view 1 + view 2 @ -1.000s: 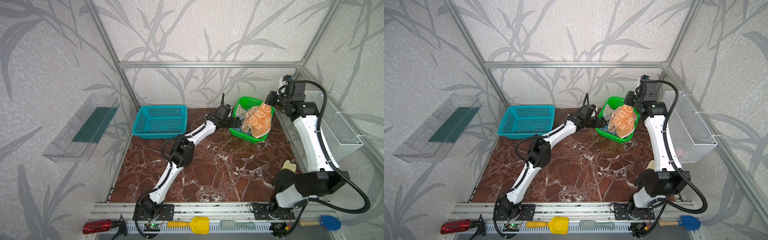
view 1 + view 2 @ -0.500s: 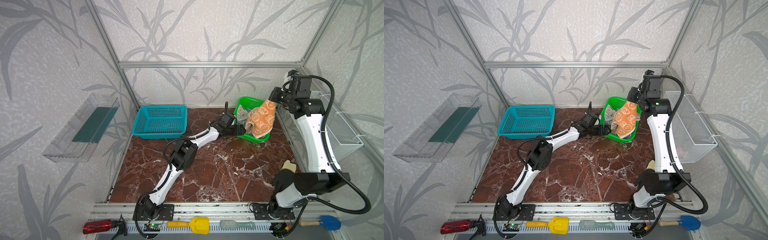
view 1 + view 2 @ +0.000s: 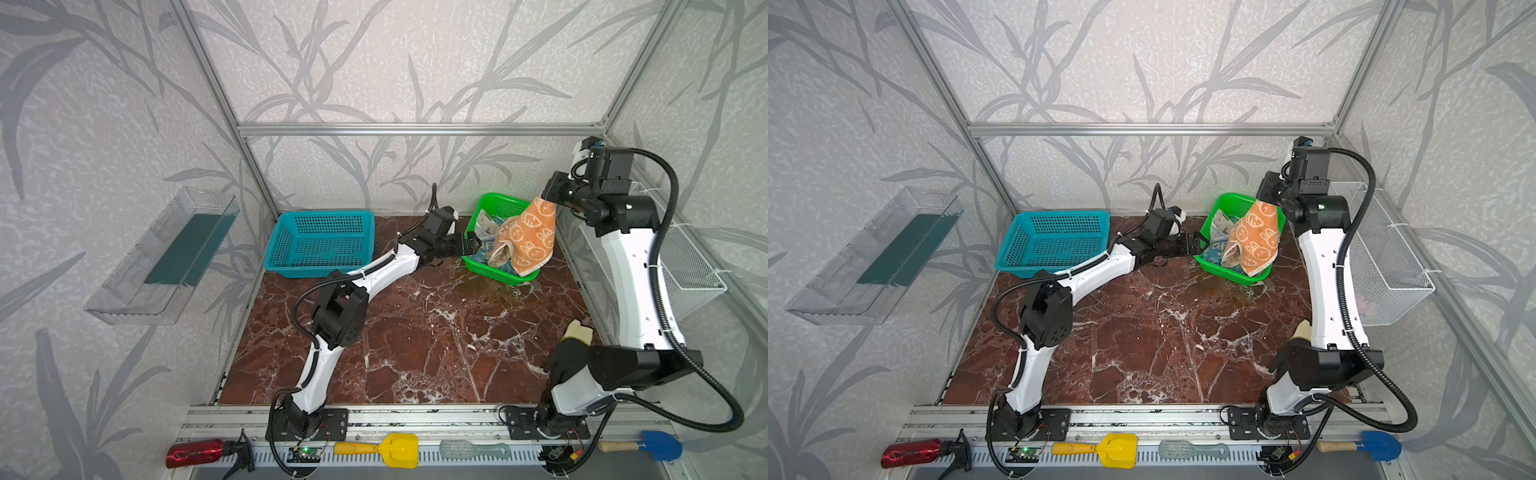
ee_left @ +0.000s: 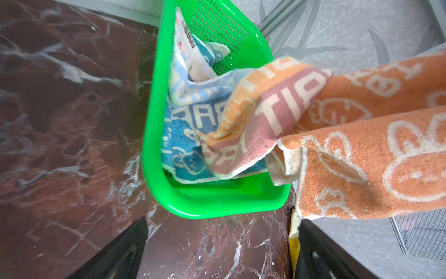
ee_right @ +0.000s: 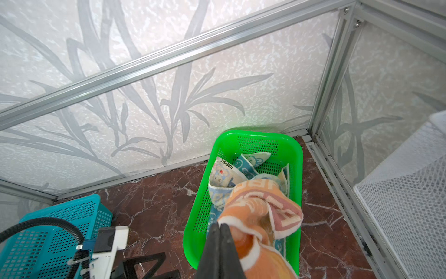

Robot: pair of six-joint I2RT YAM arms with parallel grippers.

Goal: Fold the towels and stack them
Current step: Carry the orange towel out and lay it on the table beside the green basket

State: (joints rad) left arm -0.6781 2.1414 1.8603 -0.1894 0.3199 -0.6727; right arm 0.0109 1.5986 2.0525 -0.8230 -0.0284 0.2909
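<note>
My right gripper (image 3: 547,198) (image 3: 1264,198) (image 5: 220,225) is shut on a corner of the orange bunny towel (image 3: 530,235) (image 3: 1256,237) (image 5: 251,217), which hangs over the green basket (image 3: 471,262) (image 3: 1208,262) (image 5: 193,232). The striped RABBIT towel (image 4: 272,113) (image 5: 284,215) is bunched up against the orange towel (image 4: 374,157). The teal-blue bunny towel (image 4: 185,137) (image 5: 251,161) lies in the basket (image 4: 154,120). My left gripper (image 3: 473,245) (image 3: 1200,243) (image 4: 223,224) is open and empty, near the basket's near-left rim.
A teal basket (image 3: 320,243) stands at the back left of the marble table (image 3: 415,340). A white wire basket (image 3: 681,266) hangs on the right wall and a clear shelf (image 3: 162,257) on the left wall. Small tools lie along the front rail.
My right gripper has risen and drawn right, lifting the orange towel higher out of the green basket. My left arm has risen a little near the basket's rim, staying open.
</note>
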